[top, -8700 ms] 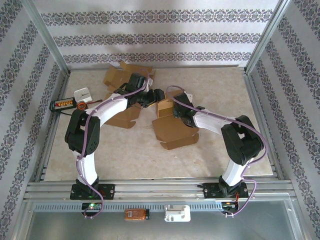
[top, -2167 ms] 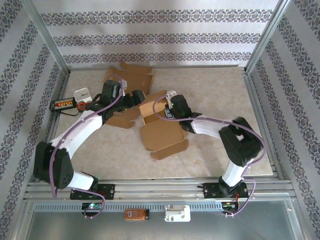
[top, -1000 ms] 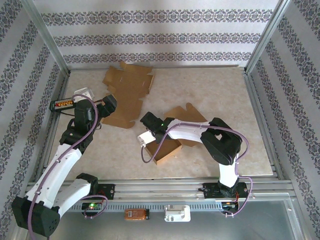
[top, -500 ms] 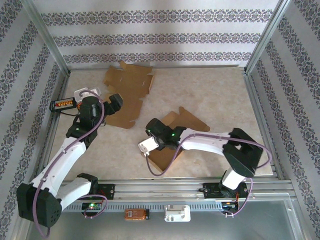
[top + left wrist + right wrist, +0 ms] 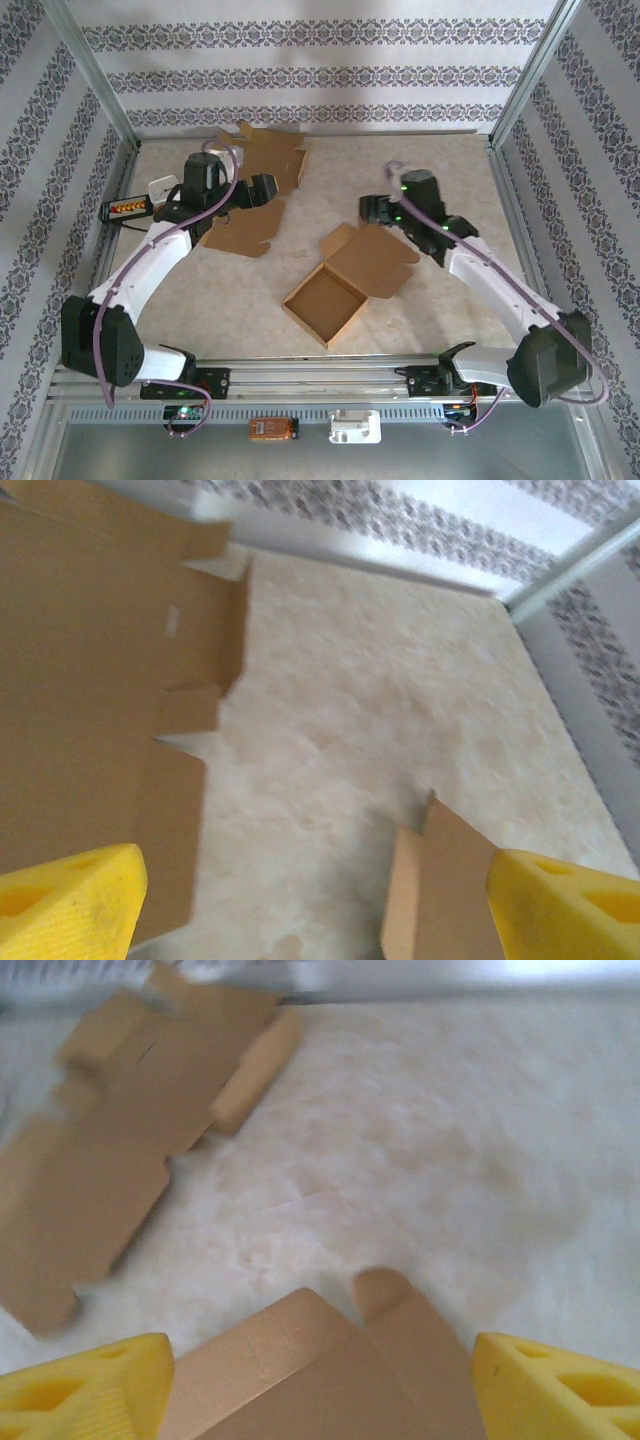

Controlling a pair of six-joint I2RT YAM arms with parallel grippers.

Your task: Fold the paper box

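Lying beyond paper box [image 5: 325, 298]: flat cardboard blanks [image 5: 272, 157].

1 open paper box [image 5: 325, 300], 1 pile of flat blanks [image 5: 265, 160], 2 arms [image 5: 150, 262] [image 5: 490, 280].

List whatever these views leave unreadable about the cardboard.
Top view: how many sheets the flat cardboard pile holds; the left arm covers it.
Right wrist view: the flat cardboard's creases, blurred.
Left wrist view: the folded box, cut off by the bottom edge and a yellow finger.
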